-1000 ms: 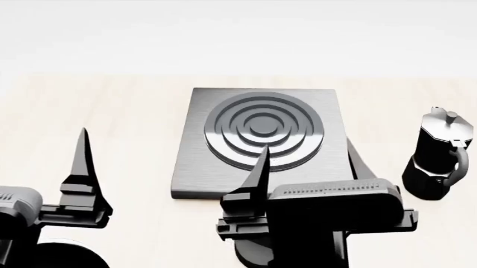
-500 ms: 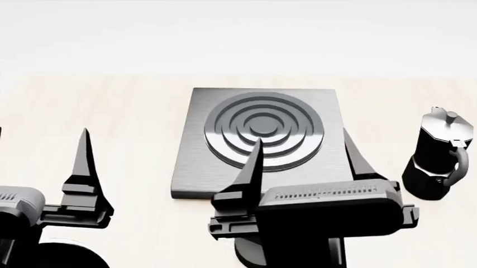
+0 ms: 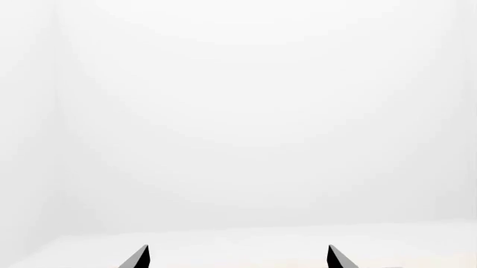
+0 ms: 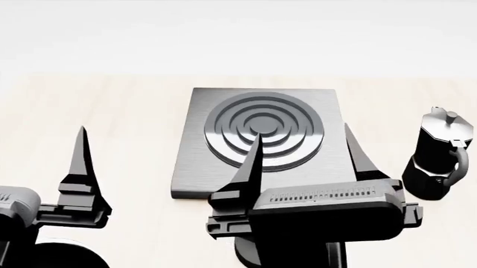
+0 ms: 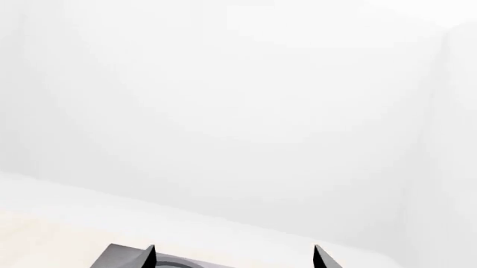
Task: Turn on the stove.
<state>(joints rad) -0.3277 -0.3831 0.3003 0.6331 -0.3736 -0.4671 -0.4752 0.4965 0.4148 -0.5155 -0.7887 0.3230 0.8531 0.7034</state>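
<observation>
The stove [image 4: 195, 167] is a flat grey square slab with a raised ring burner [image 4: 264, 125], lying at the table's middle. Its small black knob is only partly visible; my right hand's body covers the slab's front edge. My right gripper [image 4: 302, 129] is open and empty, its two fingers [image 4: 249, 164] spread over the front half of the slab. In the right wrist view the gripper [image 5: 234, 254] shows only its tips, with a corner of the stove [image 5: 119, 258] below. My left gripper [image 3: 237, 254] is open and empty, left of the stove.
A black moka pot [image 4: 439, 162] stands on the table right of the stove, close to my right hand. One left finger [image 4: 80, 162] points up over bare light wood. A dark rounded shape [image 4: 67, 255] sits at the bottom left edge. A white wall lies behind.
My right gripper has moved a little forward over the stove, its fingertips now further up the slab. The left gripper has barely shifted.
</observation>
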